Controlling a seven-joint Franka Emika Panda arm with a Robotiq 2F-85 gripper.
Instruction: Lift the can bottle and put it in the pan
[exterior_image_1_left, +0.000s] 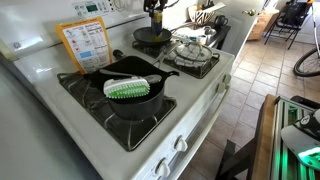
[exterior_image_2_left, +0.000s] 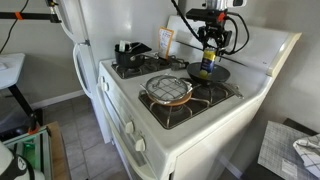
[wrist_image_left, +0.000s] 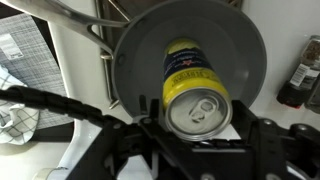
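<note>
Your fingers (wrist_image_left: 146, 138) are opening around the can (wrist_image_left: 195, 92), one on each side near its top. It stands upright over the middle of the pan (wrist_image_left: 135, 58); you cannot tell whether its base touches the pan.

No legible text; print on the can bottle (wrist_image_left: 193, 85) and orange-framed card (exterior_image_1_left: 85, 45) too blurred

The white gas stove (exterior_image_1_left: 205, 92) carries a black pot (exterior_image_1_left: 137, 106) on the near left burner. A white brush with green bristles (exterior_image_1_left: 128, 88) lies across the pot. A round steel-rimmed lid (exterior_image_2_left: 168, 90) sits on the right burner grate. An orange-bordered card (exterior_image_1_left: 87, 45) leans against the backguard at far left. Control knobs (exterior_image_1_left: 180, 143) line the front panel. A tiled floor (exterior_image_1_left: 265, 70) lies to the right.
</note>
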